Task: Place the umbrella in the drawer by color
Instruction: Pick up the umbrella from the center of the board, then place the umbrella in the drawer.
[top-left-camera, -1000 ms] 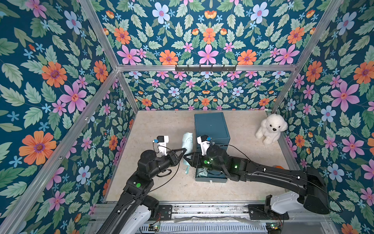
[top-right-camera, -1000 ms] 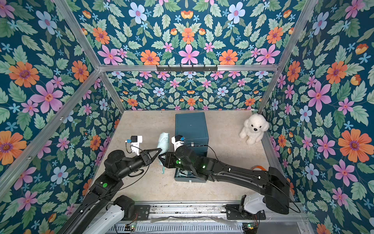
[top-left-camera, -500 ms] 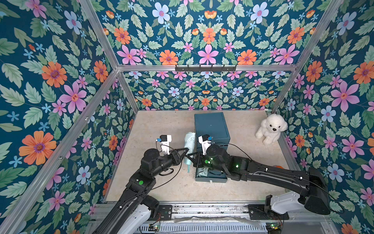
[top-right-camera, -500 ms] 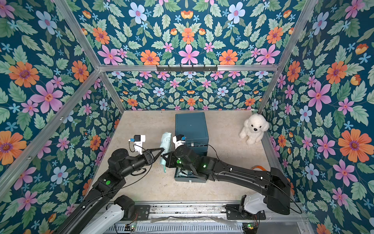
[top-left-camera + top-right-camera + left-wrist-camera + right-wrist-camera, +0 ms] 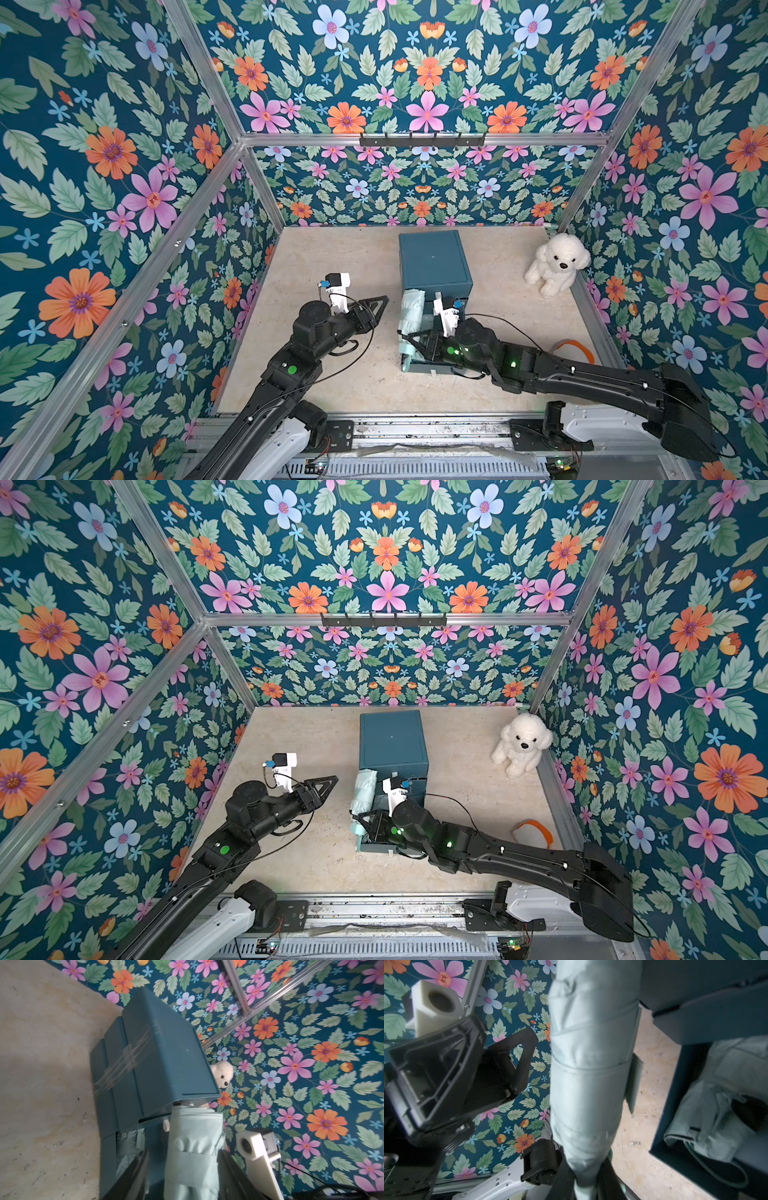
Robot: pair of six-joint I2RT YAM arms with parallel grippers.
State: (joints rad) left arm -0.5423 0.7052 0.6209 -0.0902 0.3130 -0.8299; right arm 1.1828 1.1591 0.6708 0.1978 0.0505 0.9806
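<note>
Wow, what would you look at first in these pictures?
The bright flowery walls all around grab your eye first. Next comes a fluffy white toy dog sitting in the far corner on the robot's right. In the middle stands a dark teal drawer box, and the right end effector grips a pale green umbrella right by its open drawer.

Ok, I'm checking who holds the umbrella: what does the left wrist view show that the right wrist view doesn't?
Only the left wrist view shows the white plush dog peeking from behind the teal cabinet, and tape on the cabinet's side. Only the right wrist view shows the whole left gripper, jaws apart and off the umbrella, and the right gripper clamped on its narrow end. Both show the pale green umbrella, the cabinet, its open drawer with pale green fabric inside, and the beige floor.
</note>
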